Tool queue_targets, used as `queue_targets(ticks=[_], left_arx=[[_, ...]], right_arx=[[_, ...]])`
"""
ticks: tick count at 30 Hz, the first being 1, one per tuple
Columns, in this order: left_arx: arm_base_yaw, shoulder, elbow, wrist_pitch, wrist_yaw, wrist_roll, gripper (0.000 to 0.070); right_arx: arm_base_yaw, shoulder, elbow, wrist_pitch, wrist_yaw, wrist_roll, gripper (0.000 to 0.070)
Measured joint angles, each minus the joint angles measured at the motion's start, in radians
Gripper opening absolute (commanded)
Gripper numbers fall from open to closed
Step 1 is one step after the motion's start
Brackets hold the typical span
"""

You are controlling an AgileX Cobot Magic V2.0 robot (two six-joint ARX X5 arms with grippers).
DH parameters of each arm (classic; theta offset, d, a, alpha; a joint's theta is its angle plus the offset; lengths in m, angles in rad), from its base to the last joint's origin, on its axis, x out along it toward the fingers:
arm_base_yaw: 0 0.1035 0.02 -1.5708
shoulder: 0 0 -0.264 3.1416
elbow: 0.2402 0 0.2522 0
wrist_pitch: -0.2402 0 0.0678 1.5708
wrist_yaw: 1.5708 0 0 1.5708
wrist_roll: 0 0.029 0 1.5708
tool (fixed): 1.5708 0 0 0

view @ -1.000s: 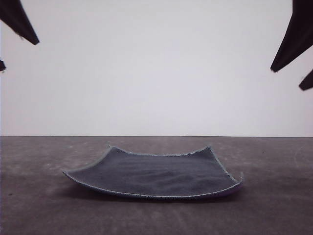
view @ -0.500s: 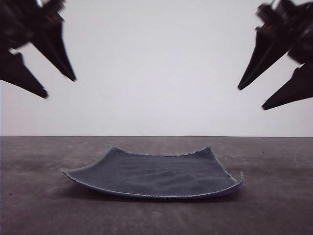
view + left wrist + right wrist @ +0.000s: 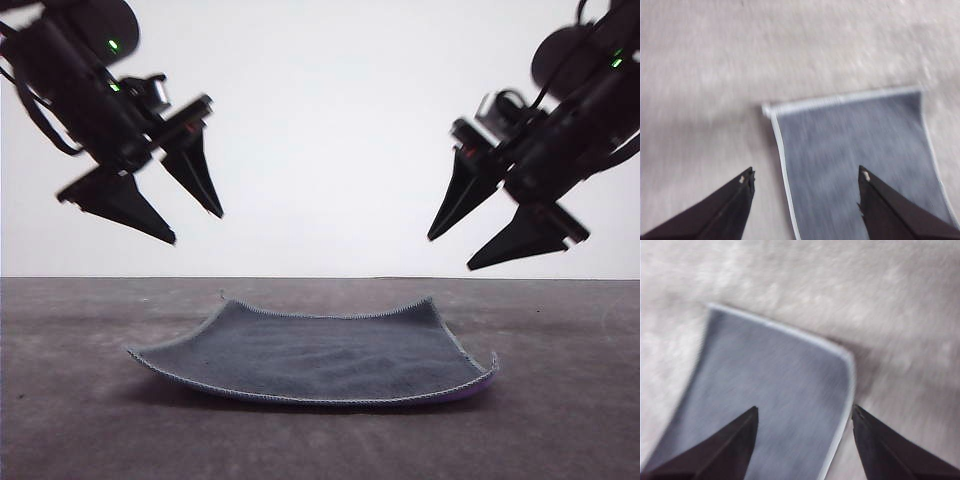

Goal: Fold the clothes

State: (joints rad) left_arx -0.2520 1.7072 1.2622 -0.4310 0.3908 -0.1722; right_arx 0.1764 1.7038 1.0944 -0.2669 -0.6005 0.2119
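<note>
Below and between the spread-open left pincer (image 3: pixel 198 227) and right pincer (image 3: pixel 450 254), the cloth (image 3: pixel 320 352) is lying grey face up on the bench (image 3: pixel 80 420), looking light, soft and limp, its curling stitched corners offering the easiest pinch.

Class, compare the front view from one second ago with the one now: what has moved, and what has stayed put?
Both arms have come down and inward over the cloth. The left gripper and right gripper now hang open above its two sides, touching nothing. The cloth lies flat on the table, dark face up, corners curled, unmoved.
</note>
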Motion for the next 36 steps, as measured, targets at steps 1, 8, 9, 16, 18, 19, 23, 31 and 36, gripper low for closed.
queue_targets(ticks=[1, 8, 9, 16, 18, 19, 23, 31, 36], left_arx=[[0.0, 0.026, 0.017, 0.006, 0.0, 0.0, 0.0403], [0.0, 0.169, 0.087, 0.03, 0.0, 0.0, 0.0406], [0.0, 0.188, 0.094, 0.031, 0.0, 0.0, 0.0406], [-0.001, 0.244, 0.1, 0.067, 0.024, 0.0, 0.0406], [-0.002, 0.246, 0.102, 0.078, 0.036, -0.001, 0.0406], [-0.003, 0.249, 0.103, 0.083, 0.043, -0.001, 0.0406], [-0.009, 0.275, 0.106, 0.093, 0.055, -0.003, 0.0406], [-0.023, 0.311, 0.106, 0.133, 0.088, -0.03, 0.0406], [-0.033, 0.311, 0.106, 0.145, 0.117, -0.039, 0.0406]], right_arx=[[0.0, 0.025, 0.019, 0.002, 0.0, -0.002, 0.0374], [0.0, 0.137, 0.111, 0.007, -0.001, -0.017, 0.0373], [0.0, 0.148, 0.119, 0.007, -0.001, -0.019, 0.0373], [0.0, 0.191, 0.13, 0.016, -0.001, -0.026, 0.0373], [0.0, 0.197, 0.13, 0.018, -0.001, -0.026, 0.0373], [0.0, 0.199, 0.13, 0.021, -0.001, -0.026, 0.0373], [0.0, 0.203, 0.13, 0.023, -0.001, -0.026, 0.0373], [0.0, 0.203, 0.13, 0.025, -0.002, -0.026, 0.0373], [0.0, 0.204, 0.13, 0.025, -0.036, -0.026, 0.0346]])
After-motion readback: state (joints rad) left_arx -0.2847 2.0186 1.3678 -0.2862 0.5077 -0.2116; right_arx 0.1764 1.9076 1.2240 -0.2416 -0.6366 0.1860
